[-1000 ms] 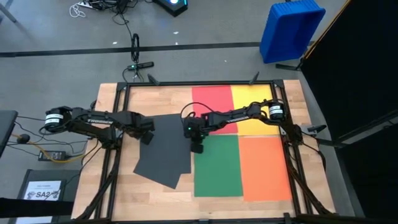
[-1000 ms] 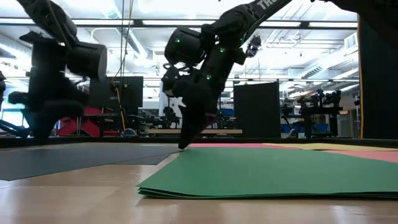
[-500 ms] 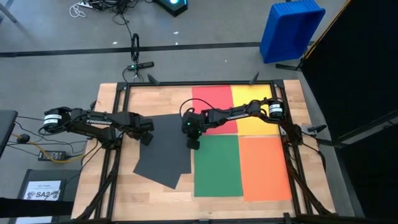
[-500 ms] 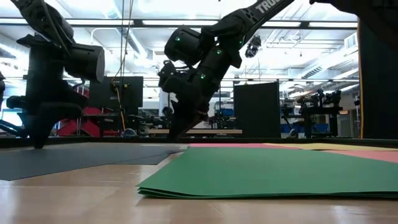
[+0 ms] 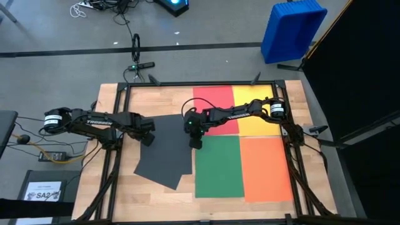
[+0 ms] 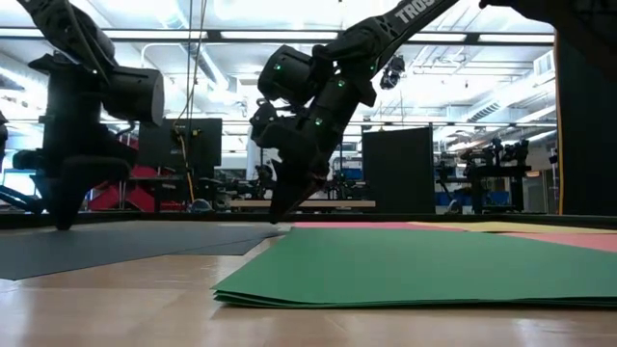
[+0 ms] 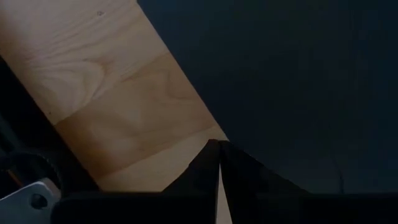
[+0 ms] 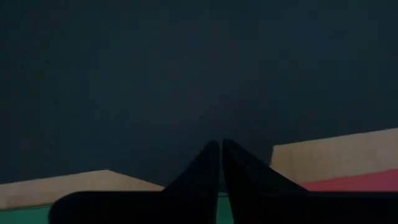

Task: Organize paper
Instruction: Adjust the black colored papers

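Wooden table (image 5: 159, 194) carries the skewed black paper (image 5: 164, 150), the clenched left hand (image 5: 149, 138) pressing its edge to slide it square, the clenched right hand hovering above it.

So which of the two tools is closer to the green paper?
The right tool: it sits at the green paper's top-left corner. The left tool is farther away, across the black paper.
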`<state>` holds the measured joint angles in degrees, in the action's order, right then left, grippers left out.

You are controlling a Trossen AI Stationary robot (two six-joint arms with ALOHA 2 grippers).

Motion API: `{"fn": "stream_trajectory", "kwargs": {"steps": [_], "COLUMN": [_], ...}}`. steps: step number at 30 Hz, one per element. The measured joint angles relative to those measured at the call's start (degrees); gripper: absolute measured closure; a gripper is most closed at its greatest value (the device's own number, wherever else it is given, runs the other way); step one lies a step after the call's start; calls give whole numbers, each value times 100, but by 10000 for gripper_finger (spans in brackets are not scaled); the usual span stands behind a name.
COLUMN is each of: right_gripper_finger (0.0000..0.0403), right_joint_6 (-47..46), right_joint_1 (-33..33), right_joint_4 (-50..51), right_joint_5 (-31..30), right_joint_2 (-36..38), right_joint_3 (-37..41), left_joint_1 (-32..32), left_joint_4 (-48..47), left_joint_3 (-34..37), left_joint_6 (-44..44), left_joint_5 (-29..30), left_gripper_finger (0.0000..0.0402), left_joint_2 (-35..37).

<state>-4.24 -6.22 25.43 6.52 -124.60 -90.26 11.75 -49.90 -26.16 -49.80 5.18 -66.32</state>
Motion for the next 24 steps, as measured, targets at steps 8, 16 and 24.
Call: {"fn": "stream_trajectory", "kwargs": {"steps": [8,16,24], "right_gripper_finger": [403,403,403], "right_joint_6": [25,206,333], "right_joint_1": [85,842,1174], "right_joint_4": [642,987,1009], "right_joint_5": [-166,-522,-524], "right_joint_2": [260,231,184], "right_joint_3": [-8,-14,-468], "left_joint_1": [-7,-24,-252], "left_joint_4": [-53,-587,199], "left_joint_3": [-14,-572,-1175], "left_joint_6": [107,179,1025], "left_joint_5": [41,548,700], "left_gripper_finger": [402,402,402], "left_joint_2": [0,239,490]}}
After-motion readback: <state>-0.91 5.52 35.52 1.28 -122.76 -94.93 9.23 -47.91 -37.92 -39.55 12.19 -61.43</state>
